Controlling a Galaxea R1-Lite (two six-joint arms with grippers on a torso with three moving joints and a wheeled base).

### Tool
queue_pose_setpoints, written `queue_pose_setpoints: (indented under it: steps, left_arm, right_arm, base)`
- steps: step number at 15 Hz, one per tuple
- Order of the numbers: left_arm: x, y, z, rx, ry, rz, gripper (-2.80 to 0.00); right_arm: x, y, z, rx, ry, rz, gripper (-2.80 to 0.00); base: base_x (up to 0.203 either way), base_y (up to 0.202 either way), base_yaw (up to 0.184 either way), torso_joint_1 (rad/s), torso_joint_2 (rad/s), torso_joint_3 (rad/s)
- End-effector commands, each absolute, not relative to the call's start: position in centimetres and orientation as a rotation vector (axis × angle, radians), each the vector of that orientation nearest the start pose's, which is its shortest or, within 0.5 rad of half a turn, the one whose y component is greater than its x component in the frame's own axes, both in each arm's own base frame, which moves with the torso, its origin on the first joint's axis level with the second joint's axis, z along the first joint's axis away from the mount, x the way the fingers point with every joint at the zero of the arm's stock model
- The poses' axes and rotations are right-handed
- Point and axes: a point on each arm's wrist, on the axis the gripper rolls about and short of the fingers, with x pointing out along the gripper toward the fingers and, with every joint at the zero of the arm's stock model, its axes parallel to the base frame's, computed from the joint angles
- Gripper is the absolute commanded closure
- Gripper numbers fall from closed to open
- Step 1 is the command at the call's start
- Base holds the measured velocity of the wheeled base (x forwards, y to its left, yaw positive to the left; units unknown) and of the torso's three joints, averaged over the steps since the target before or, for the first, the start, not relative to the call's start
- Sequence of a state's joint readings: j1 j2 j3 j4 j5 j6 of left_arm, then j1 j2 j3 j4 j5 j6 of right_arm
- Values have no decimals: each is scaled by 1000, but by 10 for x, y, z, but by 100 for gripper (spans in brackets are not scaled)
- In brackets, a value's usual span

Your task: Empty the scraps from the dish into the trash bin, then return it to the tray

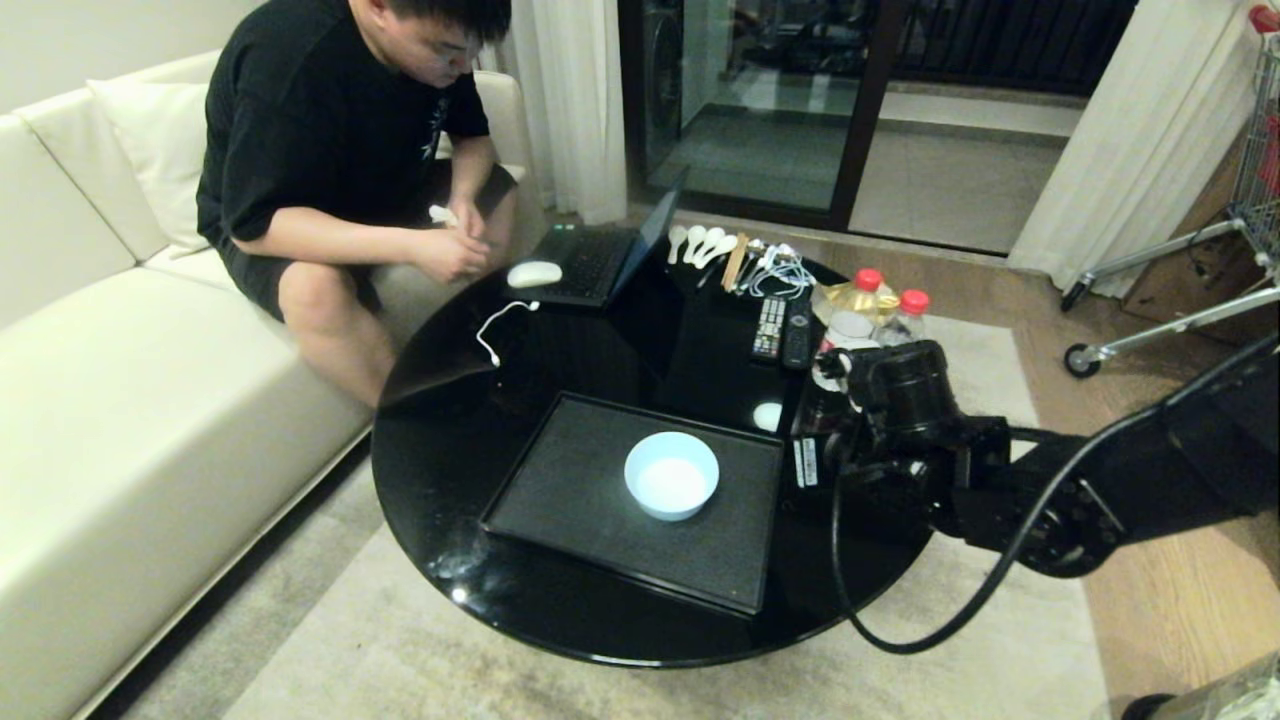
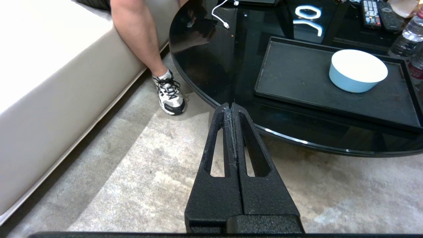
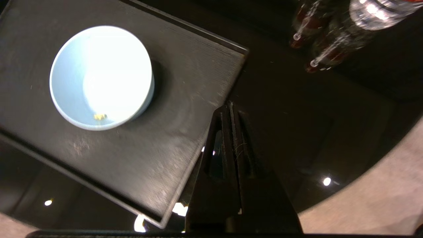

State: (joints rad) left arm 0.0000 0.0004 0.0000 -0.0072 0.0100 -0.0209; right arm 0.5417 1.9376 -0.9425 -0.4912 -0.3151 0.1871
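A pale blue dish [image 1: 671, 475] sits upright on the black tray [image 1: 560, 490], toward the tray's right side, on a round glossy black bench [image 1: 450, 400]; the right wrist view shows its white inside bare but for one small yellowish scrap [image 3: 100, 116] near the wall. The robot's right gripper [image 3: 230, 107] hangs above the tray's right edge, apart from the dish, its fingers pressed together and holding nothing; in the head view the black arm [image 1: 1000, 470] reaching in from the right shows, its fingers visible near the tray's right edge. The left gripper [image 2: 232, 107] is held higher than the bench top, in front of the bench, over the pale rug [image 2: 132, 185], likewise closed flat and empty, outside the head view. Beyond the tray stand two red-capped bottles [image 1: 905, 315], two remote controls [image 1: 782, 328], a row of white spoons [image 1: 697, 243], an open laptop [image 1: 600, 260] with a white mouse [image 1: 534, 273], and a loose white cable [image 1: 500, 325]. A person in a black shirt [image 1: 330, 150] sits on the cream sofa [image 1: 120, 400] at the bench's far left, leaning forward with hands together. No trash bin can be made out in any view.
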Motion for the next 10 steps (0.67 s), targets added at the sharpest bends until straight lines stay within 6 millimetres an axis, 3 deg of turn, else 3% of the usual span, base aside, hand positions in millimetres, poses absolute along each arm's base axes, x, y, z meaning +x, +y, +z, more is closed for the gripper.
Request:
queue_pose_setpoints:
  steps: [1, 10]
  left_arm:
    - [-23, 0, 76, -22, -8, 11, 0]
    - [-23, 0, 76, -22, -8, 11, 0]
  right_arm:
    - [286, 162, 135, -30, 432, 183, 0]
    - [216, 103, 140, -33, 391, 133, 0]
  base:
    - [0, 0, 0, 0, 0, 0]
    - [0, 0, 0, 0, 0, 0]
